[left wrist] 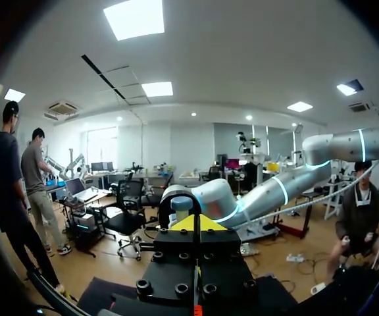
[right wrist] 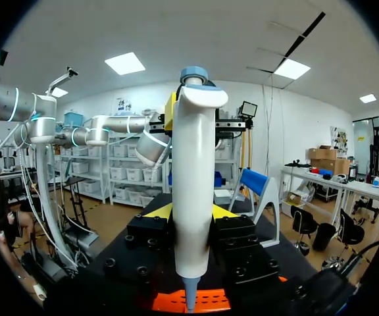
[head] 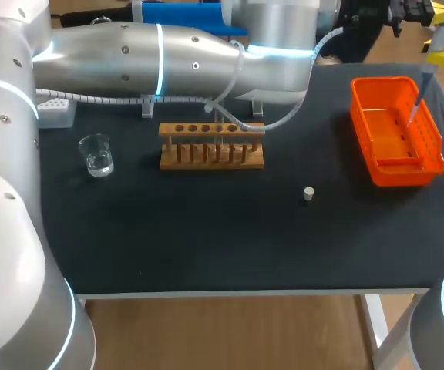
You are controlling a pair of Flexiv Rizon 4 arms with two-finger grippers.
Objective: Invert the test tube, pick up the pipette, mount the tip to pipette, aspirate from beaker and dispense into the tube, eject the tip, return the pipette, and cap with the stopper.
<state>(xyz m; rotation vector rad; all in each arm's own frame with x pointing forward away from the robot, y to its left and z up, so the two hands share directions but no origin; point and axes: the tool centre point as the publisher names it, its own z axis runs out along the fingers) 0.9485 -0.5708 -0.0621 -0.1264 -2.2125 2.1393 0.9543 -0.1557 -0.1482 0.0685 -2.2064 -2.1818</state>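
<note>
1 pipette over orange bin.

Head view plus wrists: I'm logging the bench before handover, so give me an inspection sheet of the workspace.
Surface: black table.
Job's things: wooden test-tube rack; clear glass beaker holding liquid; small white stopper; white tip box; white pipette with blue top, its point above the orange plastic basket.
Clutter: nothing seen.
Grippers: right gripper, fingers shut on the pipette; left gripper unclear.
Cables: white hose drooping from the left arm by the rack.
Surroundings: nothing seen reaching over the table.
</note>
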